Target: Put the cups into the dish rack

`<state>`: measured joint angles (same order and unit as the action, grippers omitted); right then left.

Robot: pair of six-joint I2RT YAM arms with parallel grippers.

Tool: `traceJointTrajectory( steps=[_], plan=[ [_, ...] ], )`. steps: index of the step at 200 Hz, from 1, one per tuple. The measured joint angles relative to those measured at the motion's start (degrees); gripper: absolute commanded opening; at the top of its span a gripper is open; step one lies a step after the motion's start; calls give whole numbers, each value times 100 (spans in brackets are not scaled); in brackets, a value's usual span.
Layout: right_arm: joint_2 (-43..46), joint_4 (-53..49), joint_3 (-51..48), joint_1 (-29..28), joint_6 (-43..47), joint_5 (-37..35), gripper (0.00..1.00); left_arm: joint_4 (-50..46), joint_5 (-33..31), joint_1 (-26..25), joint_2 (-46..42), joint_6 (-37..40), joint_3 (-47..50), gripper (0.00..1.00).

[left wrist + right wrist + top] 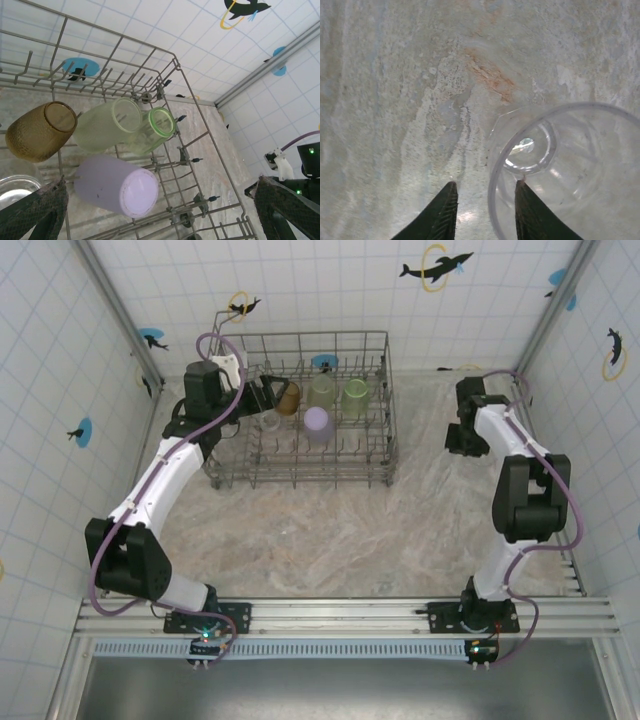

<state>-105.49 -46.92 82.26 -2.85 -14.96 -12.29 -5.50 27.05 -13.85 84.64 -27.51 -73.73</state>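
Observation:
The dish rack [232, 476] stands at the back left. It holds an amber cup [288, 397], two pale green cups [321, 390] [355, 395] and a lilac cup [317, 424]. My left gripper [262, 398] hangs open over the rack's left side, nothing between its fingers. From its wrist I see the amber cup [37, 131], green cups [107, 125] [152, 130], lilac cup [115, 185] and a clear cup [12, 187]. My right gripper [485, 187] straddles the rim of a clear cup [570, 165] on the table. One finger [532, 215] is inside it, the other [442, 212] stands outside, apart from the wall.
The right arm [520, 490] reaches down at the back right, near the tiled side wall. Bare marbled tabletop [330, 530] lies between the rack and the arm bases. The rack's tall wire wall [200, 115] runs close under my left gripper.

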Motion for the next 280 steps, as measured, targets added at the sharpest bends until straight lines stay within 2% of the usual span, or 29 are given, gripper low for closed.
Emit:
traceJointTrajectory(
  steps=[10,65,107,191,230,280],
  plan=[
    [-42,2,17,22,111,4,0,0,-2,0,0,0,0,98],
    [-85,-175,192,-9,107,7,0,-24,-151,0,15,-2,-2,98],
    [-85,-396,968,-160,76,157,0,-133,-326,0,39,0,-15,98],
    [-59,-656,2924,-922,-15,822,0,-345,-518,0,140,-105,-177,98],
    [-59,-551,3018,-1169,-173,1156,0,-483,-656,0,184,-107,-317,97],
    [24,-11,3021,-1825,-291,1366,0,-590,-680,0,304,-208,-516,98]
  ],
)
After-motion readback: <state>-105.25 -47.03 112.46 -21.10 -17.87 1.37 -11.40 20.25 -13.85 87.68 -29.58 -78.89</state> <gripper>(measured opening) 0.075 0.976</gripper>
